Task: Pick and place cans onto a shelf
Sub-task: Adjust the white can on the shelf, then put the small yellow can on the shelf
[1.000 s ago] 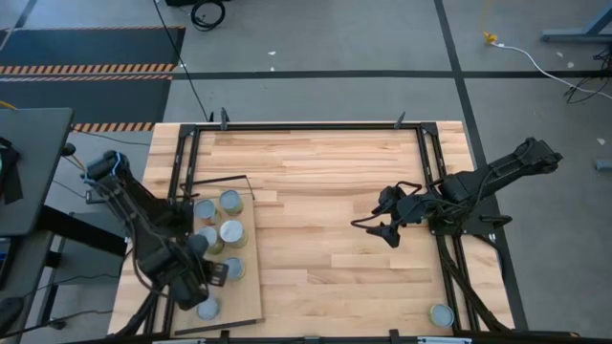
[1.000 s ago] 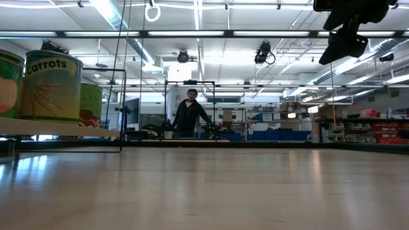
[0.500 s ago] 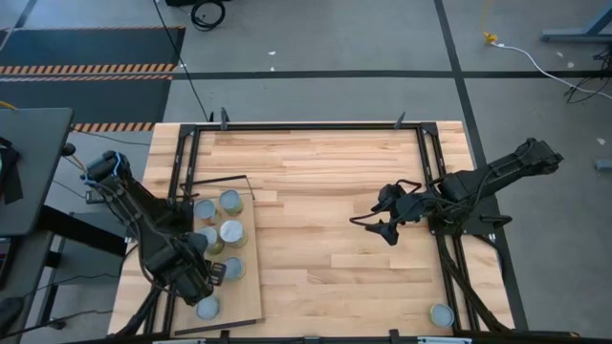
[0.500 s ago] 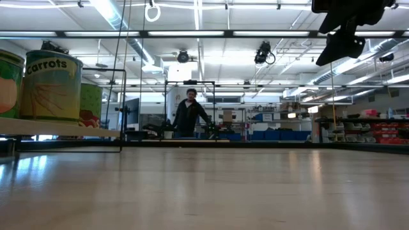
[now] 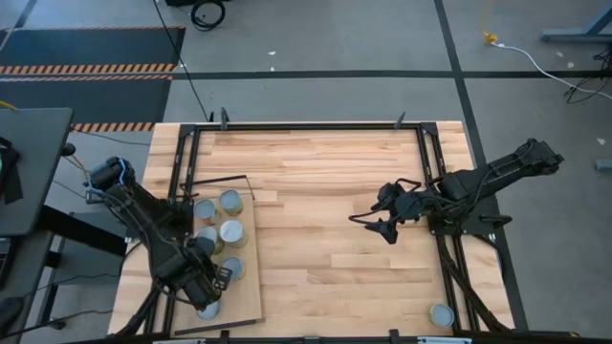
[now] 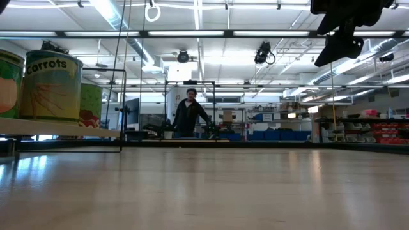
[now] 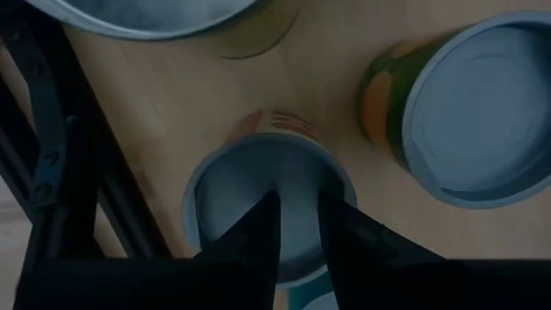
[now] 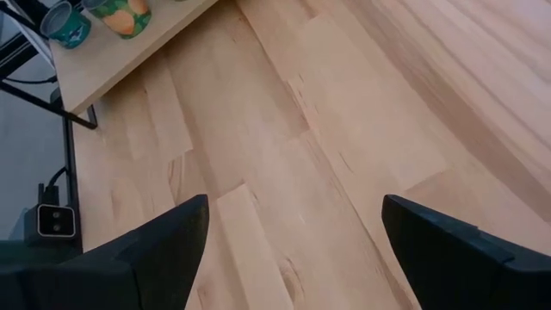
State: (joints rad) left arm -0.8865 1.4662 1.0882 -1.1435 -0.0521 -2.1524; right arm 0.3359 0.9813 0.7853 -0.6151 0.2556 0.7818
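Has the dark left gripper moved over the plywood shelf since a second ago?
Yes. The left gripper has come down a little, still over the cans on the shelf.

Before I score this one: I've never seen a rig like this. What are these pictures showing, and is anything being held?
Two dark robot arms work at a wooden table. One picture looks straight down from overhead, one looks level across the tabletop, and one comes from each arm's wrist. On the left lies a pale board, the shelf, with several cans standing on it. The left hand hangs right above one can's lid; a grip isn't visible. The right hand waits open and empty over the middle of the table. One lone can stands at the table's near right corner. A person stands far behind.
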